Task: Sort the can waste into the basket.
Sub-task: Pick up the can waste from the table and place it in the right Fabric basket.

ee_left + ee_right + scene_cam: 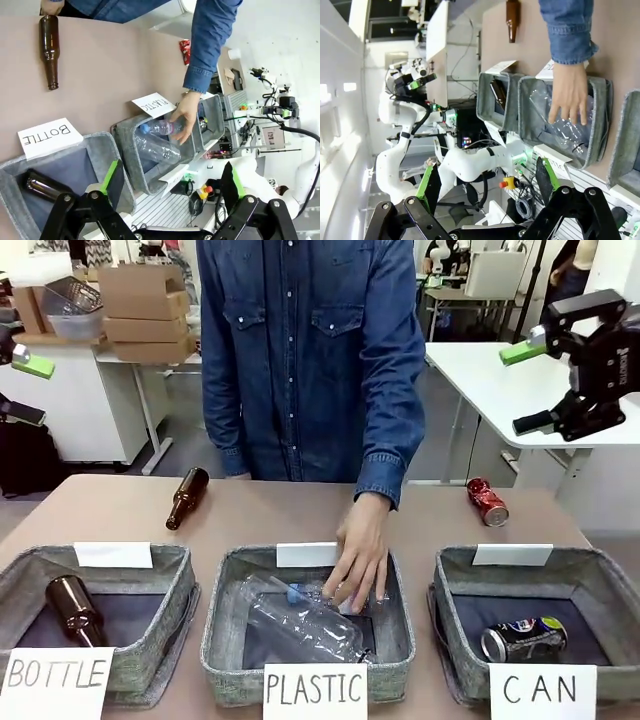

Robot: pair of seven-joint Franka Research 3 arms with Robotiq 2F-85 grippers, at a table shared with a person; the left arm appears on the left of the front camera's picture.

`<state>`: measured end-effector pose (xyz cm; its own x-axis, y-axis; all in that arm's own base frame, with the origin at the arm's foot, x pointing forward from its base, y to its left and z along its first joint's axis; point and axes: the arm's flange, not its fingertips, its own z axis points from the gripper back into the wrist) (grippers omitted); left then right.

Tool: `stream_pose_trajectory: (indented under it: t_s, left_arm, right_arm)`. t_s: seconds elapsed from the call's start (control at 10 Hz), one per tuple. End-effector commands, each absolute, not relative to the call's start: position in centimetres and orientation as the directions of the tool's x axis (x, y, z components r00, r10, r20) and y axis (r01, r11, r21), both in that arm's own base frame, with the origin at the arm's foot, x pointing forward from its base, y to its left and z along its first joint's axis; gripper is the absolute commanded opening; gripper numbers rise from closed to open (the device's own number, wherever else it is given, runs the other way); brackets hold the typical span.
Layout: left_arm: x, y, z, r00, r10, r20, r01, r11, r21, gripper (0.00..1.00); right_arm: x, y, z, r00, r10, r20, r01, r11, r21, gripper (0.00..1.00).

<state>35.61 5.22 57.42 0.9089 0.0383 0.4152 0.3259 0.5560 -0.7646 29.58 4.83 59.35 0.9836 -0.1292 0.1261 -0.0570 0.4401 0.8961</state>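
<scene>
Front view: the red can (487,501) lies on its side on the bench (280,515), far right, outside the CAN basket (610,585), where the dark blue can (524,638) already rests. The robot's right hand (528,388) hangs open and empty high above the right edge; the robot's left hand (28,388) is open at the far left. The person's hand (360,560) reaches into the PLASTIC basket (225,625), its sleeve near the red can. A descent toward that can could brush the sleeve, and a round can on its side may roll away from closing fingers.

Left wrist view: the left hand (172,180) gapes empty over the basket signed BOTTLE (100,155), with the red can (185,51) well apart beyond the person's arm. Reaching from here would cross that arm.

Right wrist view: the right hand (486,177) is spread wide, holding nothing. The CAN basket (625,135) sits just beside the PLASTIC one, so a loose release could land in the wrong bin.
</scene>
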Motion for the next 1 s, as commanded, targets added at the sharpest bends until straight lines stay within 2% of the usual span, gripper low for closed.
stream_pose_trajectory:
  t_s: [0.0,0.2,0.3,0.4,0.5,0.7,0.8,0.9]
  left_arm:
    - [35.6,5.3,57.5,0.906,0.024,0.422,0.34,0.551,-0.762,1.0]
    - [35.6,5.3,57.5,0.906,0.024,0.422,0.34,0.551,-0.762,1.0]
    - [35.6,5.3,57.5,0.906,0.024,0.422,0.34,0.551,-0.762,1.0]
    - [35.6,5.3,57.5,0.906,0.024,0.422,0.34,0.551,-0.762,1.0]
    - [35.6,5.3,57.5,0.906,0.024,0.422,0.34,0.551,-0.762,1.0]
    - [35.6,5.3,57.5,0.906,0.024,0.422,0.34,0.551,-0.762,1.0]
    - [35.6,5.3,57.5,0.906,0.024,0.422,0.34,0.551,-0.762,1.0]
    - [35.6,5.3,57.5,0.906,0.024,0.422,0.34,0.551,-0.762,1.0]
  right_arm:
    - [29.4,4.6,59.0,0.984,-0.121,0.133,-0.067,0.439,0.896,1.0]
    - [29.6,4.8,59.3,0.984,-0.129,0.125,-0.056,0.44,0.896,1.0]
    - [31.1,4.7,59.0,0.955,-0.196,0.223,0.024,0.8,0.599,1.0]
    - [34.2,4.7,57.9,0.929,-0.139,0.343,0.046,0.963,0.267,1.0]
    - [36.7,4.2,56.5,0.918,-0.062,0.392,0.065,0.998,0.005,1.0]
    - [39.8,3.2,53.4,0.933,0.081,0.352,0.009,0.969,-0.247,1.0]
    - [40.0,2.9,52.5,0.921,0.094,0.377,0.019,0.959,-0.284,1.0]
    - [38.8,2.7,53.5,0.928,-0.059,0.367,0.082,0.996,-0.047,1.0]
